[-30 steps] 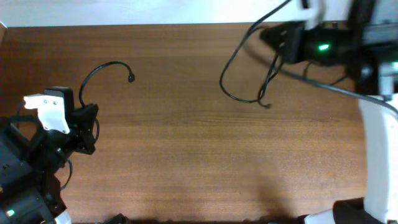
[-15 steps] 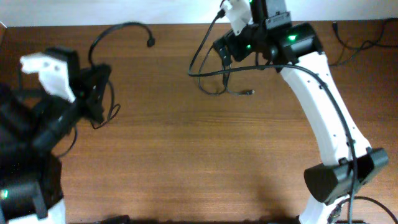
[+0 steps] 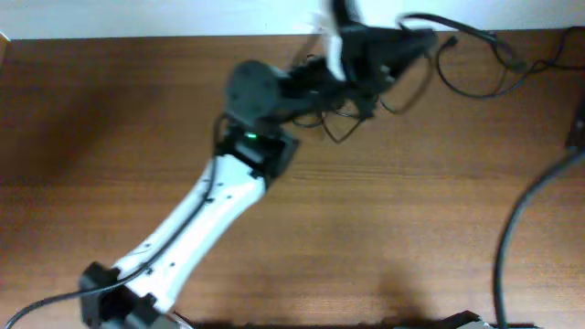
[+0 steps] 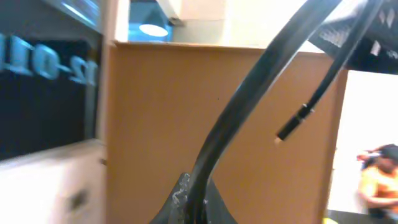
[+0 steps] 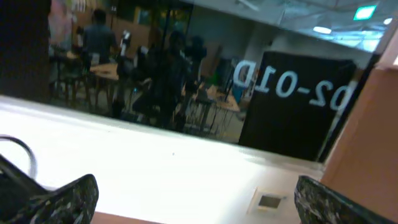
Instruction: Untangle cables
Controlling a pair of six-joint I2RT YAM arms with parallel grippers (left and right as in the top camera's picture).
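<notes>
**A:** Left gripper point(image 3: 370, 47): how is it set, and where are the cables point(image 4: 245, 93)?

**B:** It appears pinched on one strand. In the left wrist view that strand rises from between the fingers, and a small plug end point(image 4: 290, 126) dangles beside it. From overhead the gripper is seen blurred at the far side of the table point(image 3: 137, 137), right of centre. Thin loops are draped under it and spread to the right along the far edge.

**A:** And the right gripper point(image 5: 199, 202)?

**B:** Its fingers point(image 5: 62, 196) are spread wide with nothing between them. It is pointed out at the room, not at the table.

**A:** What could go wrong from here?

**B:** Only one strand is held and nothing is anchored at the other end. The whole bunch could therefore be dragged along rather than parted, or a loop could be drawn tight into a knot. The strand could also be lost from the pinch if it is pulled hard. The loops on the right lie close to the far edge and could be swept off it. A thicker arm cable point(image 3: 512, 228) at the right could be snagged as well.

**A:** Can any writing be read?

**B:** White characters are seen on a dark panel in both wrist views. They are reversed and blurred, and are read roughly as "02-01D". No brand is made out.
</notes>
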